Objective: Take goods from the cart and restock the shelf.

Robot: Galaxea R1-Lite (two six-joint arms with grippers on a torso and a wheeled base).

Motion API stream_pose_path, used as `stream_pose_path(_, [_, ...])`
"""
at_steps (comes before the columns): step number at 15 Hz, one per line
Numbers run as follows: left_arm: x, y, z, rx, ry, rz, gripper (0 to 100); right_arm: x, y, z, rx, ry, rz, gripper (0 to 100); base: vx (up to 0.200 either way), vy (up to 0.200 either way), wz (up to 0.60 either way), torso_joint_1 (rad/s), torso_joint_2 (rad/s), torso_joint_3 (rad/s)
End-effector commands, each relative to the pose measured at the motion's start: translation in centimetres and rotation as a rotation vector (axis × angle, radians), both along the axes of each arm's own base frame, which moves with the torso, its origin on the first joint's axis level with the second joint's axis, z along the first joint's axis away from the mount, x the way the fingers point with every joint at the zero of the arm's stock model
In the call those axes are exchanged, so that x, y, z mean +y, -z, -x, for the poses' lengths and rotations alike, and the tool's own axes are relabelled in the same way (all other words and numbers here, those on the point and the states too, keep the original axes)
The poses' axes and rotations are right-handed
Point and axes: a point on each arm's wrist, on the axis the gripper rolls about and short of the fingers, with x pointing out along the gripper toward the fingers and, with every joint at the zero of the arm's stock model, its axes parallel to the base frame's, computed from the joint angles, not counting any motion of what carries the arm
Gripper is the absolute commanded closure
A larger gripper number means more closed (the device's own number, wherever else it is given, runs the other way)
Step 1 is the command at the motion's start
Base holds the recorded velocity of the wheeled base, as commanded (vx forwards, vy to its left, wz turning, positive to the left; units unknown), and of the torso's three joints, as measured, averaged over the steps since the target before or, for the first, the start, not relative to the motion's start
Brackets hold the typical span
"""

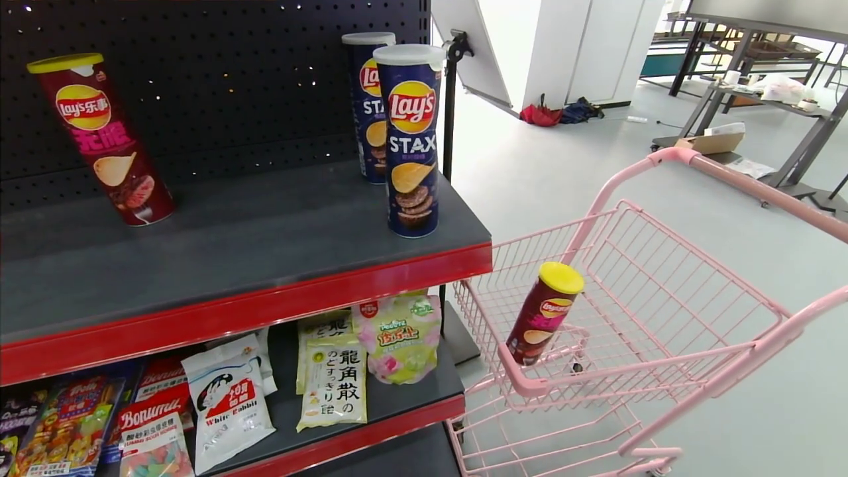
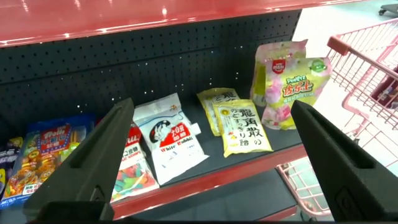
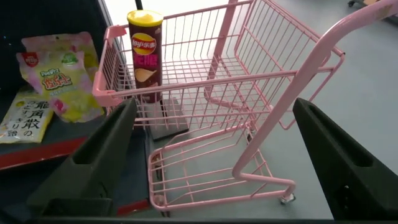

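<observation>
The cart (image 1: 671,156) is painted pink throughout. A maroon can (image 1: 543,318) capped in yellow is coloured like the second maroon can (image 1: 99,139) at 10 o'clock on the shelf (image 1: 265,225). The navy cans (image 1: 411,142) at 1 o'clock are lidded in white. The shelf is finished dark grey and edged in red. Its back panel (image 1: 232,66) is black, dotted with rows of holes.

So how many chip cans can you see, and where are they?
4. On the top shelf: a red can at left, a front blue can and rear blue can at right. In the pink cart: a second red can. Others may be hidden.
</observation>
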Motion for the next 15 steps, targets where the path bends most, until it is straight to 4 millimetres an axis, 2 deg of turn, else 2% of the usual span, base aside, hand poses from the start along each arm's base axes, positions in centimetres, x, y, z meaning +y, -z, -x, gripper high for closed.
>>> stream_pose_path(1, [0.0,0.0,0.0,0.001,-0.001,0.000,0,0.0,0.0,0.0,0.000,0.000,0.002,0,0.000,0.000,0.00,0.000,0.00,0.000])
stream_pose_path(11, [0.0,0.0,0.0,0.001,-0.001,0.000,0,0.0,-0.5,0.1,-0.019,-0.005,0.043,0,0.000,0.000,0.00,0.000,0.00,0.000])
stream_pose_path(12, [0.0,0.0,0.0,0.001,-0.001,-0.001,0,0.0,-5.0,0.2,-0.036,-0.024,0.042,0,0.000,0.000,0.00,0.000,0.00,0.000])
stream_pose_path(13, [0.0,0.0,0.0,0.001,-0.001,-0.001,0,0.0,-9.5,-1.8,0.020,-0.011,-0.001,0,0.000,0.000,0.00,0.000,0.00,0.000])
stream_pose_path(14, [0.0,0.0,0.0,0.001,-0.001,-0.001,0,0.1,-12.7,-3.5,0.038,-0.032,-0.030,0,0.000,0.000,0.00,0.000,0.00,0.000])
stream_pose_path(15, [0.0,0.0,0.0,0.001,-0.001,-0.001,0,0.1,-14.3,-5.5,0.081,-0.055,-0.022,0,0.000,0.000,0.00,0.000,0.00,0.000])
